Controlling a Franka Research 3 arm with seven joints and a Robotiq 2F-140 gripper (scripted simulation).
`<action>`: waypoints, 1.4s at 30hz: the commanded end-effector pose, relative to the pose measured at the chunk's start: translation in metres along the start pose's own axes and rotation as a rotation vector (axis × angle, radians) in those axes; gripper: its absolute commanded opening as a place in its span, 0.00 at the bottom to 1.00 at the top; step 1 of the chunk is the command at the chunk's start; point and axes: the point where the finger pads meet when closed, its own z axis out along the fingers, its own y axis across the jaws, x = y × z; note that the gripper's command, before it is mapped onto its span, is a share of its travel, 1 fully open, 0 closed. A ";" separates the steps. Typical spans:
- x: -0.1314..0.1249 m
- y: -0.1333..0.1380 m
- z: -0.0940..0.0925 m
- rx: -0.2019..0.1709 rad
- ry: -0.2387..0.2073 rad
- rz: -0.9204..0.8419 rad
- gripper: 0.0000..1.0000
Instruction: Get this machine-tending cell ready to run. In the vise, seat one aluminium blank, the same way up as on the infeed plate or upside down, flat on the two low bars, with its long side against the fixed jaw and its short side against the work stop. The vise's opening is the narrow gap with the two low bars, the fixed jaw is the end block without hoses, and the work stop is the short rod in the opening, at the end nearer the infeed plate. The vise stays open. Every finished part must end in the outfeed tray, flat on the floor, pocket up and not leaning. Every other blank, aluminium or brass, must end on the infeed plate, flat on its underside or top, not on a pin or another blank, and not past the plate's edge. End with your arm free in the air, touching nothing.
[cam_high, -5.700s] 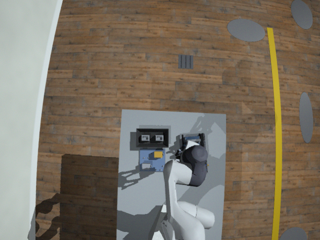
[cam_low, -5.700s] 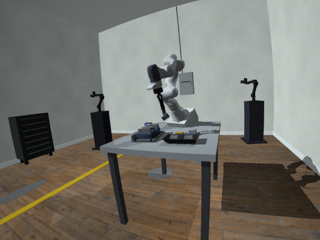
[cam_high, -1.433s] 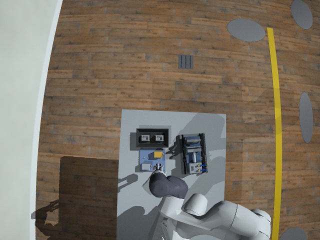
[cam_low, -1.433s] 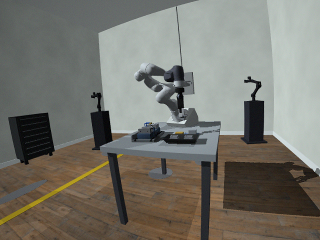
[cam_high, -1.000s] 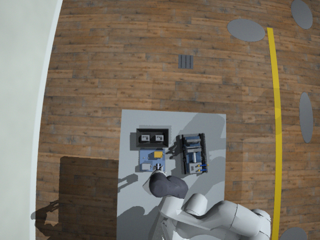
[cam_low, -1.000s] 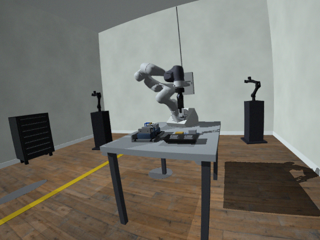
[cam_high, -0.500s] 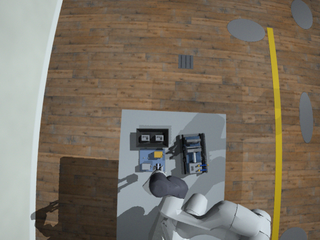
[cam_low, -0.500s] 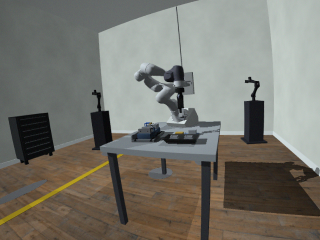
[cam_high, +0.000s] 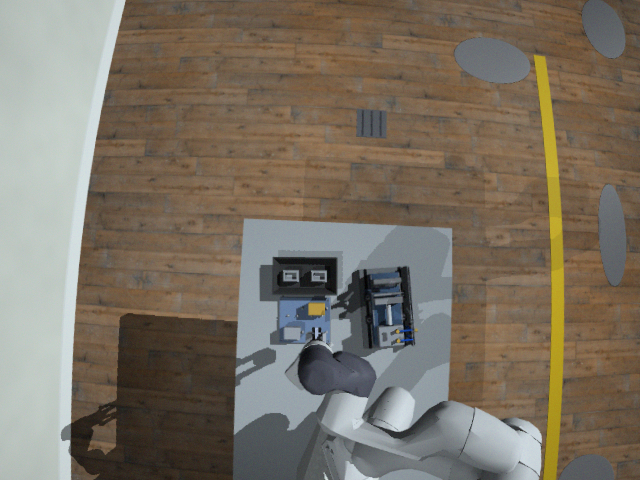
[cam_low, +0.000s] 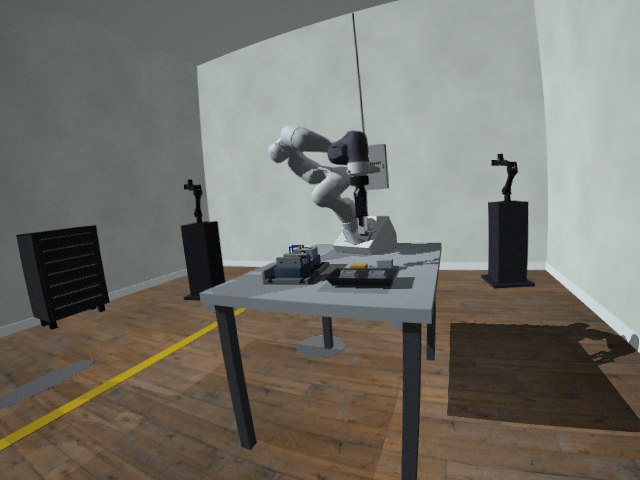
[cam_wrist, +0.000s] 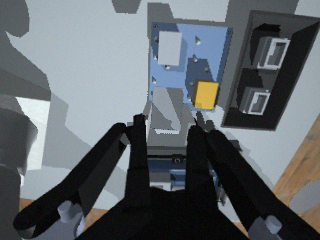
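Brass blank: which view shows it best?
The wrist view: the brass blank is large and unobstructed, flat on the blue infeed plate. The top view shows it small but clear. The exterior view gives only a thin yellow sliver.

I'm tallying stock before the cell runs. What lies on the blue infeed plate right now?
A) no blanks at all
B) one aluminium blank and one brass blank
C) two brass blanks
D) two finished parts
B: the wrist view shows one grey aluminium blank and one yellow brass blank lying on the infeed plate, while the two pocketed finished parts sit in the dark outfeed tray.
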 end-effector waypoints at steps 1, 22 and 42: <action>0.001 0.001 -0.001 -0.004 0.000 -0.010 0.00; 0.007 0.001 -0.002 -0.005 0.000 -0.015 0.00; 0.007 0.001 -0.002 -0.005 0.000 -0.015 0.00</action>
